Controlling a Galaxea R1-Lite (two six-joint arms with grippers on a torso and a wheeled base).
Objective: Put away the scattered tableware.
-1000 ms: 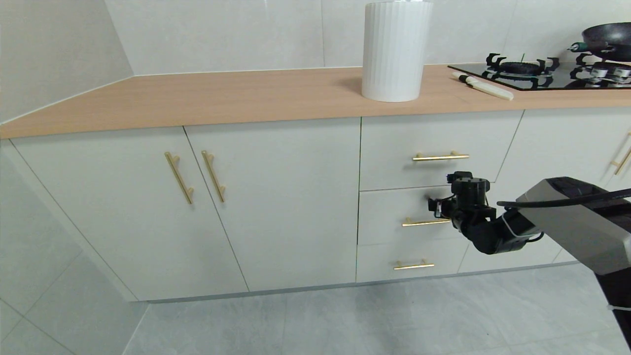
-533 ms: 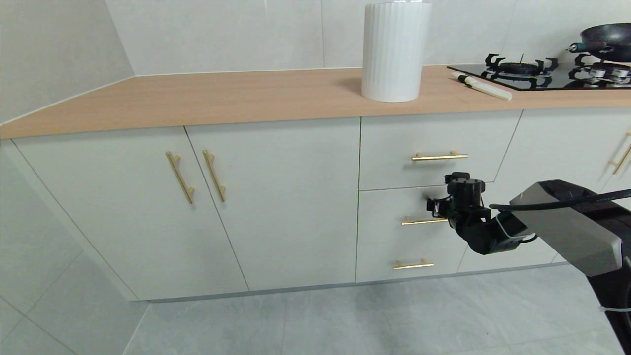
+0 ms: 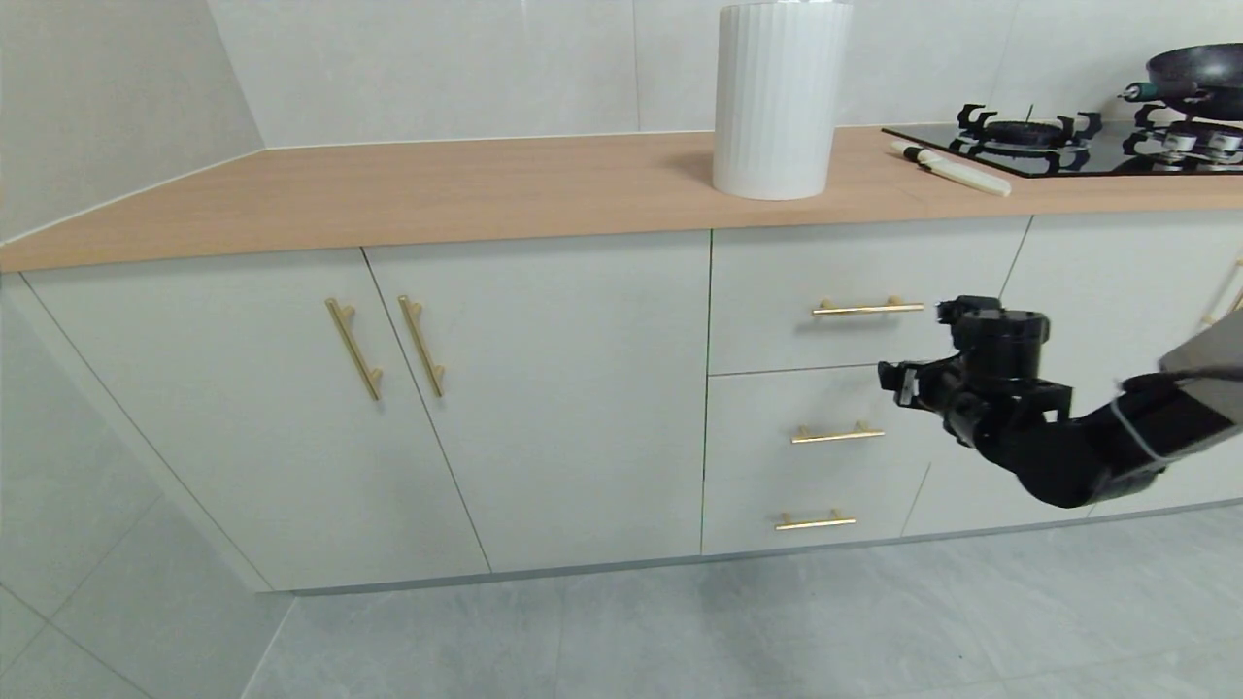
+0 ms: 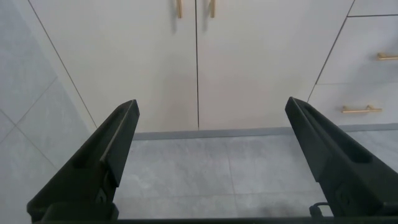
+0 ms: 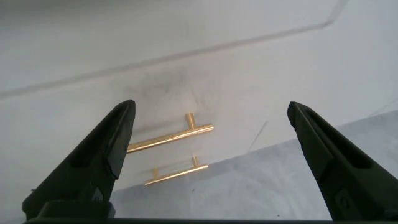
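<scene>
The knife (image 3: 952, 170), cream-coloured with a dark band near one end, lies flat on the wooden surface (image 3: 437, 189), just right of the white ribbed jar (image 3: 780, 97), between the jar and the black hob (image 3: 1058, 146). It sits close to the surface's front edge.

Now the right end effector (image 3: 903, 381): it hangs well below the jar and a little to its right, in front of the drawer stack, about level with the seam between the top and middle drawers. That puts it well apart from the knife (the front edge of the surface juts out between the two). Its fingers (image 5: 106, 155) are spread wide and hold nothing. The top drawer handle (image 3: 867, 309) is just above the tips and the middle drawer handle (image 3: 837, 434) just below, and neither is touched. How near the tips are to the drawer face, I can't tell.

The left end effector (image 4: 211, 102) is also spread wide with nothing in it. It is low and left of the jar, above grey floor tiles (image 4: 205, 168) in front of the double cabinet doors (image 4: 199, 62).

Left of the jar, the surface runs long to the wall corner. Right of it, past the hob's near burner, a dark pan (image 3: 1194, 68) sits at the back.
</scene>
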